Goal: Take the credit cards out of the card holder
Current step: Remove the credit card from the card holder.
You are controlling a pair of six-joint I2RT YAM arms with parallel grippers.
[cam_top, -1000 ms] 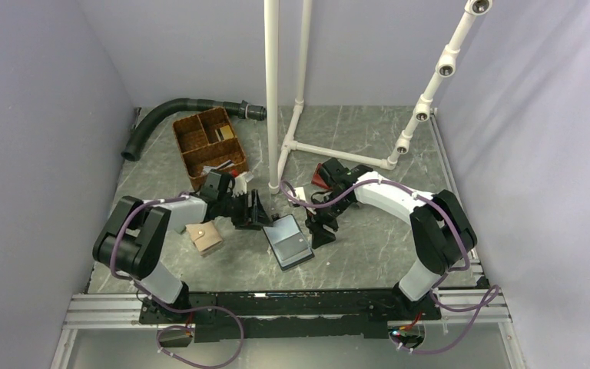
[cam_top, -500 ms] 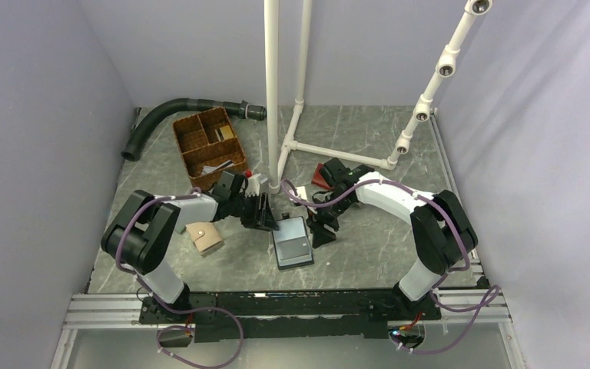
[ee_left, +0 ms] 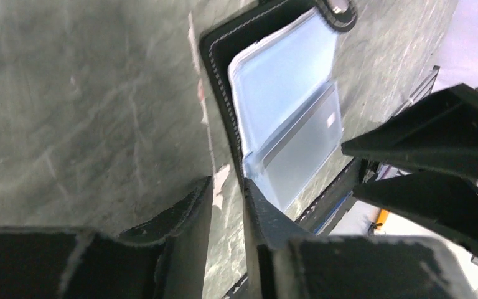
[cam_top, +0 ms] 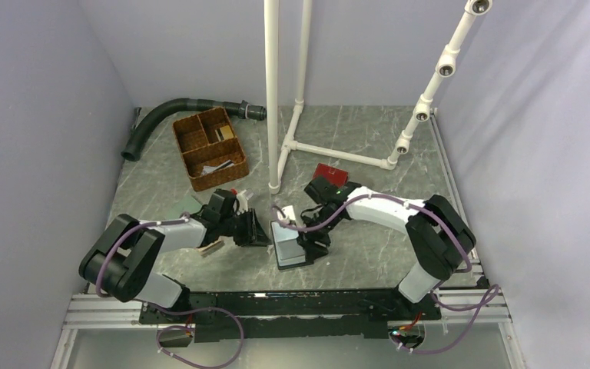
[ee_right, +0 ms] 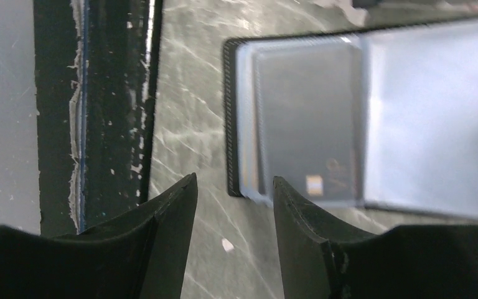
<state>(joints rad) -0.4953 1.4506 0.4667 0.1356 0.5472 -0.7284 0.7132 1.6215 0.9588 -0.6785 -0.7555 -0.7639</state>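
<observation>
The card holder (cam_top: 289,246) lies open on the grey marbled tabletop (cam_top: 369,254), just toward 6 o'clock from the view's middle. The left end effector (cam_top: 260,233) is at its 9 o'clock edge and the right end effector (cam_top: 313,237) at its 2 o'clock side. A red wallet (cam_top: 327,171) lies at the holder's 1 o'clock. A brown basket (cam_top: 200,142) stands at its 11 o'clock, with a black hose (cam_top: 161,114) beyond it.

The grey marbled counter (cam_top: 369,238) carries the card holder (cam_top: 288,250), a basket (cam_top: 200,143), hose (cam_top: 170,110), red wallet (cam_top: 328,170) and white pipe frame (cam_top: 338,154).
</observation>
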